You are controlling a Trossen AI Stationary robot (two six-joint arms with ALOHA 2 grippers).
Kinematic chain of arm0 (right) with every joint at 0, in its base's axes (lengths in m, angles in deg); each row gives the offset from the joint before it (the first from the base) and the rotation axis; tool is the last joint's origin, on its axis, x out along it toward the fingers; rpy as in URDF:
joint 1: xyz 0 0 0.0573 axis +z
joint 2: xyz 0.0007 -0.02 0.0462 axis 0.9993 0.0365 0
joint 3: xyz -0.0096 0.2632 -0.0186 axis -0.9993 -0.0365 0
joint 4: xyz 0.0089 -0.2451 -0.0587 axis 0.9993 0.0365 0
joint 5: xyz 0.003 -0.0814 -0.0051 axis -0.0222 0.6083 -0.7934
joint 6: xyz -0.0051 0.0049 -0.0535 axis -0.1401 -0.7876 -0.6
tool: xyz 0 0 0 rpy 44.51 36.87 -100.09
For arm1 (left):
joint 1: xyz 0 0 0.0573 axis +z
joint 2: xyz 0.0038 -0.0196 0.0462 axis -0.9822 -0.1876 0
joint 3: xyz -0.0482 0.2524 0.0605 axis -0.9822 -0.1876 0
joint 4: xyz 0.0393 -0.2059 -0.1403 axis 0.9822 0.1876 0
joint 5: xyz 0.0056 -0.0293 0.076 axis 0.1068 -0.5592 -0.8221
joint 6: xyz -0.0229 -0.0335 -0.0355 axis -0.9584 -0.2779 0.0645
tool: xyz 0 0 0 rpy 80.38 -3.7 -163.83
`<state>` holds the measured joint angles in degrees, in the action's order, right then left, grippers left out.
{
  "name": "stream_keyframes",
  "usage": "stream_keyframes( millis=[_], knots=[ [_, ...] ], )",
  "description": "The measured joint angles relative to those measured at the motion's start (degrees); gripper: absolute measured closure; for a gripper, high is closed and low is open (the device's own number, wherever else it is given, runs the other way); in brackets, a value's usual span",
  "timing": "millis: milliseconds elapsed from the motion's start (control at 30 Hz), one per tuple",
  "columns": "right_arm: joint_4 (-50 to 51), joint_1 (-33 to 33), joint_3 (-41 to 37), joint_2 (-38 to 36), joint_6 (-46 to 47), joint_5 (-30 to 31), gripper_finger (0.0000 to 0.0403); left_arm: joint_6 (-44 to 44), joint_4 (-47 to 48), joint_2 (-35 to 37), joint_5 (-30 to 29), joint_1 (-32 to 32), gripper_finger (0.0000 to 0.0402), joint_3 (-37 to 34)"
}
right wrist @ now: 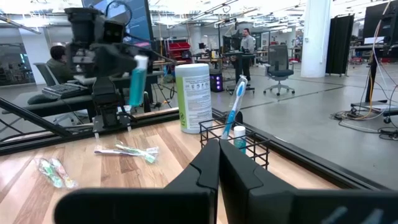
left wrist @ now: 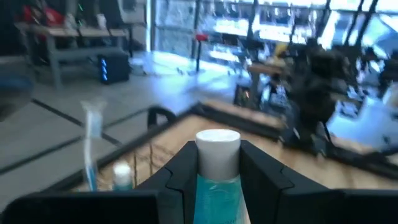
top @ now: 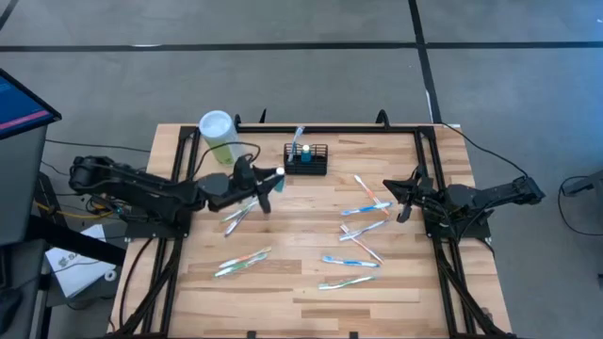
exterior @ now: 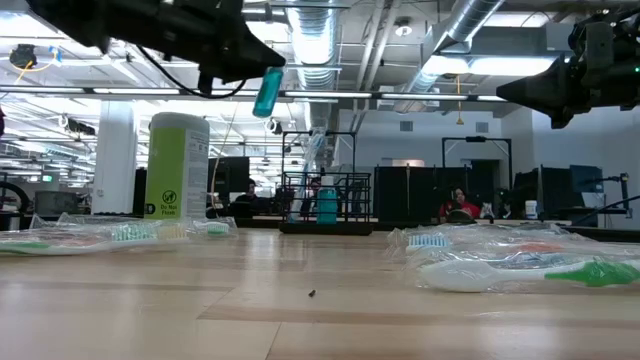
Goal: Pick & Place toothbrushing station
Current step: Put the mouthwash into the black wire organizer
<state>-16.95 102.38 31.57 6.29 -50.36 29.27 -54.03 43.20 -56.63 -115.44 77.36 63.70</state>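
Left pincer (top: 268, 181) pinching a teal tube (exterior: 267, 92) above the desk (top: 301, 292), just short of the basket (top: 307, 160) (far edge). Right pincer (top: 407, 200) pressed together, idle. Could clip the wire rim, slip out.

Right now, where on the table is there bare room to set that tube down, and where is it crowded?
Bare wood lies along the near edge of the table, and between the wire basket and the right gripper. Crowded: the wrapped toothbrushes right of center, and the spot below the left gripper, which holds the teal tube.
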Motion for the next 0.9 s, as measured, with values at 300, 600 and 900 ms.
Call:
stream_keyframes(
  millis=[300, 600, 900],
  knots=[
    [0.0, 0.0, 0.0, 0.0, -0.4, 0.0, 0.0401, 2.3, -19.4, -12.4, 7.0, 6.4, 0.0316, 0.1],
    [0.0, 0.0, 0.0, 0.0, -0.4, 0.0, 0.0401, 3.8, -36.9, -24.4, 9.5, 11.2, 0.0316, 0.1],
    [0.0, 0.0, 0.0, 0.0, -0.6, 0.0, 0.0401, 3.5, -39.3, -31.9, 10.8, 14.3, 0.0316, 5.0]
  ],
)
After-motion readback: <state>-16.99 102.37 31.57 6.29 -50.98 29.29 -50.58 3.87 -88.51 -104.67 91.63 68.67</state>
